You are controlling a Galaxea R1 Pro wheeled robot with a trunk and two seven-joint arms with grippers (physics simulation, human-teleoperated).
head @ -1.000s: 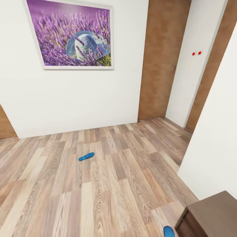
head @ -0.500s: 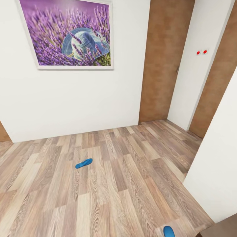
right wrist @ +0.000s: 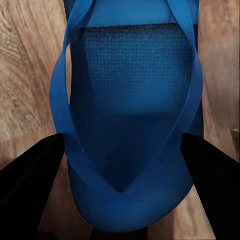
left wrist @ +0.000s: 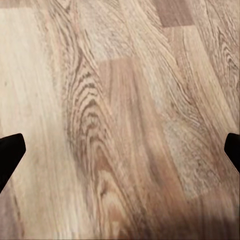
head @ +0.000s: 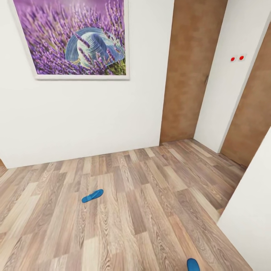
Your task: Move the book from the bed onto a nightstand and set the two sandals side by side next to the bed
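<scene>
Between the right gripper's (right wrist: 121,144) dark fingers (right wrist: 35,175), seen from the right wrist: one blue sandal (right wrist: 130,90). Pressed from both sides at the strap edges, top facing the camera, wood floor (right wrist: 25,75) behind. Judged as gripped, not merely flanked. Same sandal as a blue tip (head: 193,264) at the near edge of the head view, right of centre.

Over at the left gripper (left wrist: 120,147): fingertips (left wrist: 10,152) spread wide, nothing between them, bare planks (left wrist: 120,90) beneath.

Farther out, on open floor to the left: the second sandal (head: 92,195), lying flat, well apart from the carried one. Beyond it a white wall with a lavender picture (head: 75,37), a brown door (head: 192,71) to the far right, and a white wall edge (head: 252,226) close on the right.

Possible trouble from here:
- Slipping of the carried sandal, held only by soft straps and thin sole edge, if jolted while driving.
- Clipping the near right wall edge with the base or right arm, given how close it stands.
- Ending with the pair apart or askew, since the loose sandal lies at a slant and far from the other.

Compared with a second ago: whole head view shifted, so camera travel, not moving things. Picture now larger and more to the left, loose sandal lower. White wall at the near right where a dark-brown cabinet top stood. Carried sandal's tip at the same spot, which fits a firm hold.
</scene>
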